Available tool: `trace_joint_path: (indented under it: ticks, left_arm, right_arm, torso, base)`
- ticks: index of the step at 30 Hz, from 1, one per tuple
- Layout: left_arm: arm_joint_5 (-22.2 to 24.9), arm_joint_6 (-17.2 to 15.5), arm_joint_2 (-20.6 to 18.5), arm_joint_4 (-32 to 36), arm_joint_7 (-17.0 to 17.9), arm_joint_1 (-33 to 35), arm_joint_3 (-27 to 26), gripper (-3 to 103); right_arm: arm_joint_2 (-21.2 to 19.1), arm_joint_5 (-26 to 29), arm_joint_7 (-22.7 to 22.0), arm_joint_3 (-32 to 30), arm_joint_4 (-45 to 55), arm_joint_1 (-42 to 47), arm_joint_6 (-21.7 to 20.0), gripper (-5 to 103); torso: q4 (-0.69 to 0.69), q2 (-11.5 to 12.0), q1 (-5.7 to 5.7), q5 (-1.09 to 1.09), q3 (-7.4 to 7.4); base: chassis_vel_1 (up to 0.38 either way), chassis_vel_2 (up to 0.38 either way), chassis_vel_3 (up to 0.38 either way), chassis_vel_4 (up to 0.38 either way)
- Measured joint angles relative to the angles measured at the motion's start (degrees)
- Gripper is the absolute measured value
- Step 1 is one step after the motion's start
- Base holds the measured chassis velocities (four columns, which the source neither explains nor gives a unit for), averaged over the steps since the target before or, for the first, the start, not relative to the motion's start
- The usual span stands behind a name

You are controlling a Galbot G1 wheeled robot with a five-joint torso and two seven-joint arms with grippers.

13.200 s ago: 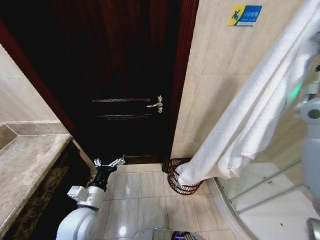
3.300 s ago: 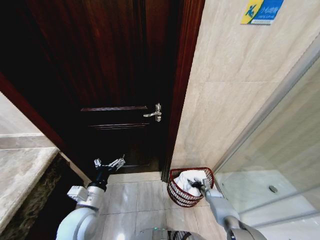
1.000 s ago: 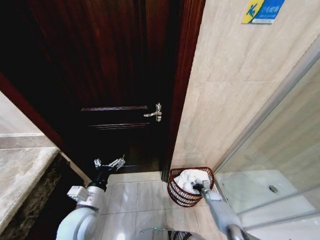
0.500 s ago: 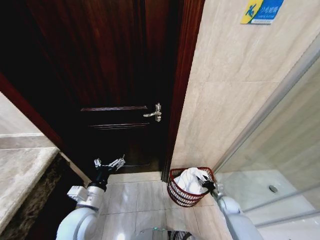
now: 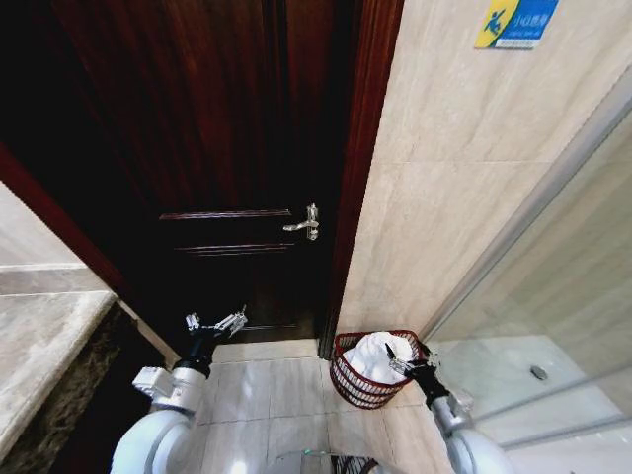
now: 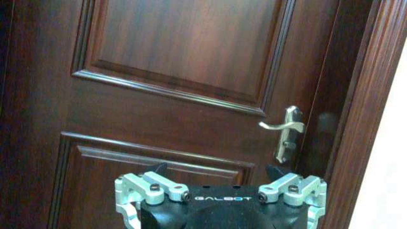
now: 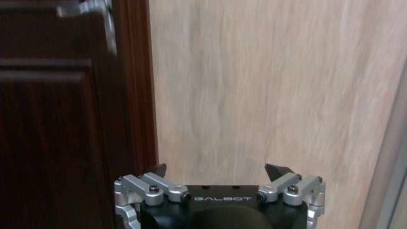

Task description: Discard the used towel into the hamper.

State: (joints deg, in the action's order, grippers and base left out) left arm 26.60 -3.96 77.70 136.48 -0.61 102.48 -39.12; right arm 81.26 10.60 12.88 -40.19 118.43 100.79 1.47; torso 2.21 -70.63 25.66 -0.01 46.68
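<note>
The used white cloth towel [image 5: 375, 355] lies bunched inside the small round dark reddish-brown open-weave wire hamper [image 5: 355, 383], which stands on the tiled floor [image 5: 276, 385] in the corner where the dark wooden door [image 5: 227, 178] meets the beige tiled wall [image 5: 444, 197], just beside the glass shower screen [image 5: 553, 296]. The towel's heap rises a little above the rim, but none of it seems to hang over the outside as far as the head view shows.

The right hand [image 5: 407, 364] sits well above the hamper's rim on the shower side, clear of the towel. Its two fingers are spread apart with nothing between them; the right wrist view shows the same hand [image 7: 219, 169] with both fingertips wide and empty, facing the wall and the door frame rather than the basket.

The left hand [image 5: 215, 323] is parked at about handle height near the door, well apart from the hamper, fingers spread and holding nothing; in the left wrist view this hand [image 6: 219, 169] faces the door panel and its silver lever handle [image 6: 284, 131].

Judged from how things lie, the main work looks done: the towel is in the hamper and released. What seems left is only for the right arm to clear away from the basket
</note>
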Motion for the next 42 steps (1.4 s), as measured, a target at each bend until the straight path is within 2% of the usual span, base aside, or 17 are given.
trace_joint_path:
  ticks: [3, 5, 10, 17, 28, 32, 35, 38, 42]
  left_arm:
    - [0.00, 0.00, 0.00, 0.00, 0.00, 0.00, 0.00, 100]
    - [0.00, 0.00, 0.00, 0.00, 0.00, 0.00, 0.00, 100]
    - [0.00, 0.00, 0.00, 0.00, 0.00, 0.00, 0.00, 100]
    - [0.00, 0.00, 0.00, 0.00, 0.00, 0.00, 0.00, 100]
    - [0.00, 0.00, 0.00, 0.00, 0.00, 0.00, 0.00, 100]
    - [0.00, 0.00, 0.00, 0.00, 0.00, 0.00, 0.00, 100]
    - [0.00, 0.00, 0.00, 0.00, 0.00, 0.00, 0.00, 100]
    - [0.00, 0.00, 0.00, 0.00, 0.00, 0.00, 0.00, 100]
    - [0.00, 0.00, 0.00, 0.00, 0.00, 0.00, 0.00, 100]
  right_arm:
    - [1.92, -0.73, -0.71, -0.65, 2.99, 1.10, 0.07, 100]
    - [5.33, -2.41, -1.47, -1.98, 7.14, 2.18, 0.07, 100]
    - [6.79, -4.31, -2.03, -2.88, 13.10, 3.85, 0.24, 100]
    - [8.10, -3.55, -2.25, -4.70, 20.24, 6.05, -0.10, 100]
    - [8.82, -1.09, -2.29, -6.43, 22.37, 7.13, 1.92, 100]
    - [8.87, -1.32, -3.35, -5.76, 22.40, 7.34, 3.53, 100]
    - [9.04, -4.57, -7.08, -2.83, 21.37, 7.26, 5.30, 100]
    - [9.62, -6.87, -8.38, -1.49, 20.06, 6.78, 6.25, 100]
    - [8.41, -5.01, -8.61, -2.44, 19.08, 6.96, 6.41, 100]
  torso:
    - [0.00, 0.00, 0.00, 0.00, 0.00]
    - [-0.01, 0.00, 0.00, 0.01, 0.00]
    - [0.00, 0.00, 0.00, 0.00, 0.00]
    - [0.00, 0.00, 0.00, 0.00, 0.00]
    - [0.00, 0.01, 0.01, 0.01, 0.00]
    - [0.00, 0.01, 0.01, 0.01, 0.00]
    - [0.00, 0.01, 0.01, 0.01, 0.00]
    - [0.00, 0.01, 0.01, 0.01, 0.00]
    - [0.00, 0.01, 0.01, 0.01, 0.00]
  base:
    - [0.000, 0.000, 0.000, 0.000]
    - [0.000, 0.000, 0.000, 0.000]
    - [0.000, 0.000, 0.000, 0.000]
    - [0.000, 0.000, 0.000, 0.000]
    - [0.000, 0.000, 0.000, 0.000]
    - [0.000, 0.000, 0.000, 0.000]
    - [0.000, 0.000, 0.000, 0.000]
    - [0.000, 0.000, 0.000, 0.000]
    - [0.000, 0.000, 0.000, 0.000]
